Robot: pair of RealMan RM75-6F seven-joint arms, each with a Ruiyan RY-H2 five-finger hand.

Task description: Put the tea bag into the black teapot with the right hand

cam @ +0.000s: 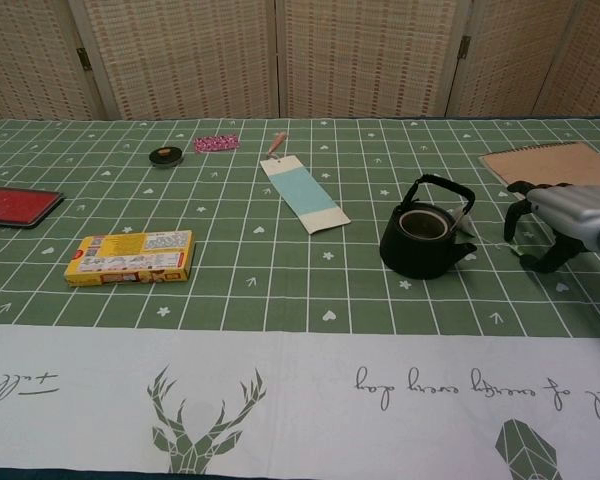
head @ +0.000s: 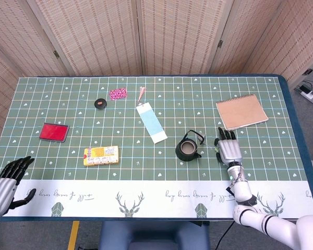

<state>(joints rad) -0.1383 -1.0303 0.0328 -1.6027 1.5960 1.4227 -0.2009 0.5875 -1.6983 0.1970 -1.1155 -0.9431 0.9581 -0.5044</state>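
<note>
Small pale-green tea bag (cam: 521, 253) judged light, limp; pinch its tag; right hand (head: 229, 150) arched over it, fingers apart, nothing gripped; round black teapot (cam: 424, 241) beside.

green table (head: 57, 104), teapot (head: 188, 150), notebook (head: 241, 111), yellow box (head: 100, 155)
</note>
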